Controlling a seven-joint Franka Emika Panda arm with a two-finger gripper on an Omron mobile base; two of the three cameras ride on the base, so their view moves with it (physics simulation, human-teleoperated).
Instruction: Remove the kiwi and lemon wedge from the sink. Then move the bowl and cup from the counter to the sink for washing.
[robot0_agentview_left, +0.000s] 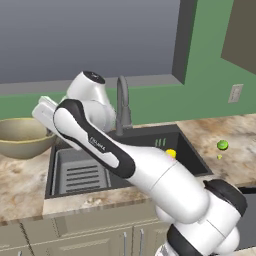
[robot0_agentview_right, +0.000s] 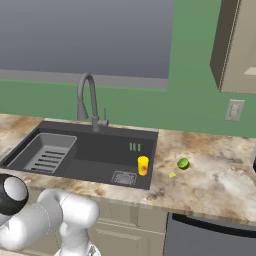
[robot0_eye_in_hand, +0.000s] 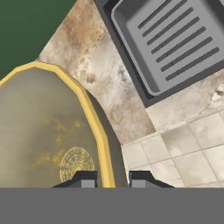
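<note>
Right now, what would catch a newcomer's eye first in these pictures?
The white arm's hand straddles the yellow rim of the wide tan-gold bowl, on the marbled counter left of the dark grey sink. A small yellow cup stands in the sink, and a bright-green kiwi lies on the counter to its right.

A rendered home kitchen. Marbled stone counter (robot0_agentview_right: 215, 180) over light tan cabinets (robot0_agentview_left: 95, 235), with a dark sink (robot0_agentview_right: 100, 150) set in, gooseneck faucet (robot0_agentview_right: 87, 100) and ribbed rack (robot0_agentview_right: 45, 152) inside. Green wall (robot0_agentview_right: 190, 110) with an outlet (robot0_agentview_right: 234, 110), a grey window (robot0_agentview_right: 85, 37) above, an upper cabinet (robot0_agentview_right: 237, 45) at right. Bowl (robot0_agentview_left: 22, 135), cup (robot0_agentview_right: 143, 165) and fruit (robot0_agentview_right: 183, 163) about.
</note>
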